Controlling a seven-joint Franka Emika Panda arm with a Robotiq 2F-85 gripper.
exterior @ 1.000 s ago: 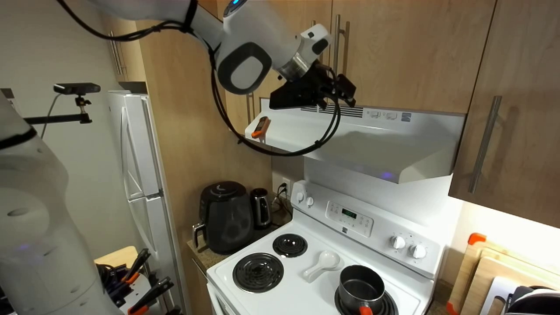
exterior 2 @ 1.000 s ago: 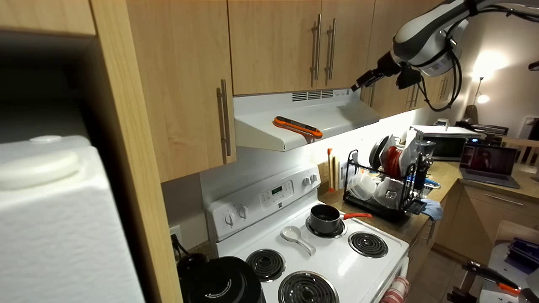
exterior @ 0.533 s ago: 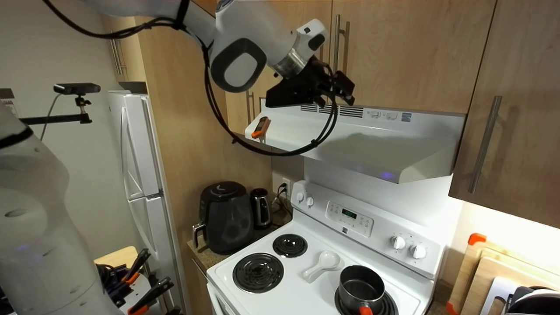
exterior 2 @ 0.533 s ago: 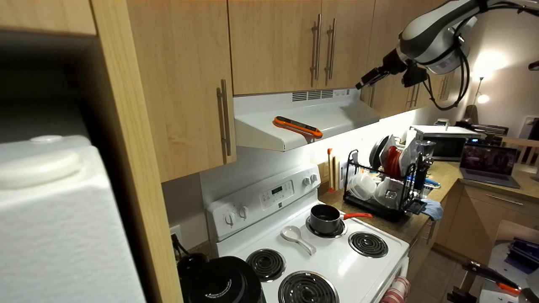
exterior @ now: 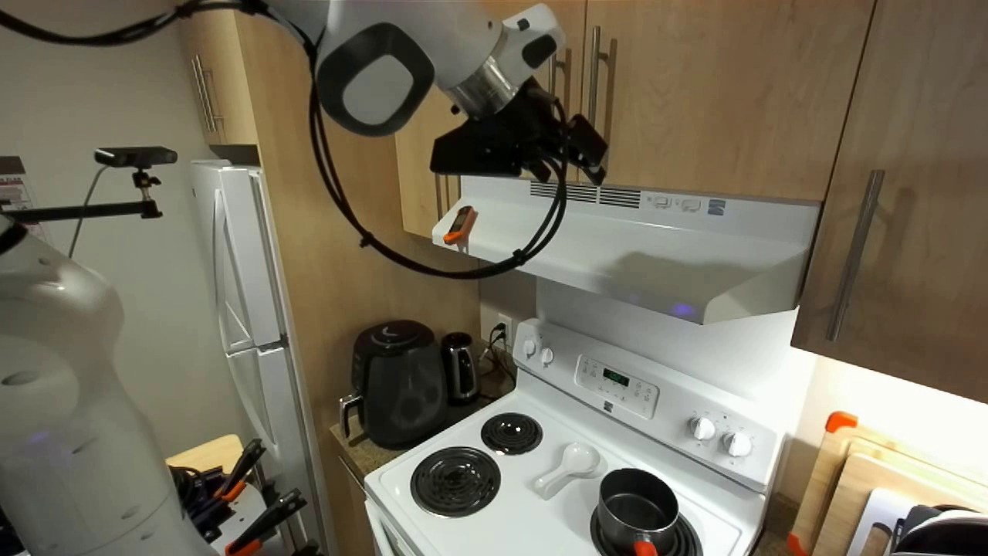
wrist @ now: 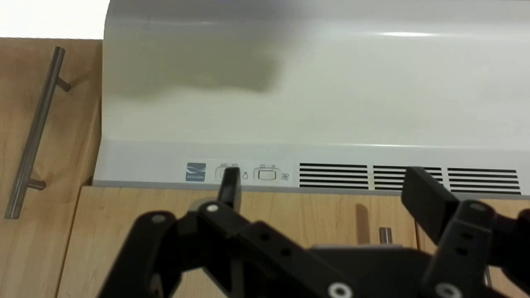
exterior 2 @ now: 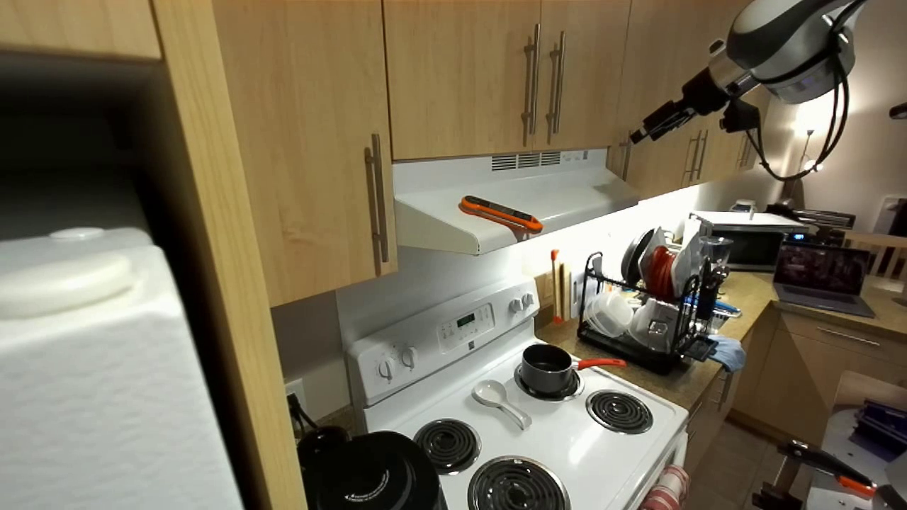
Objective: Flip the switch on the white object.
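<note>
The gripper (wrist: 325, 184) stood spread, gripping nothing, clear of the white range hood (wrist: 352, 95), whose fan switch (wrist: 267, 174) and light switch (exterior: 690, 205) sat below the cabinet (wrist: 109, 215). Lining up seemed the step in hand; whether either was already flipped I couldn't tell. If not, the next move called for pressing one fingertip (wrist: 230, 186) forward.

My arm (exterior: 85, 432) is white, its cables (exterior: 463, 274) are black; in the wrist view, my black pincer (wrist: 325, 182) has a pale-ringed screw (wrist: 340, 290) at five o'clock.
</note>
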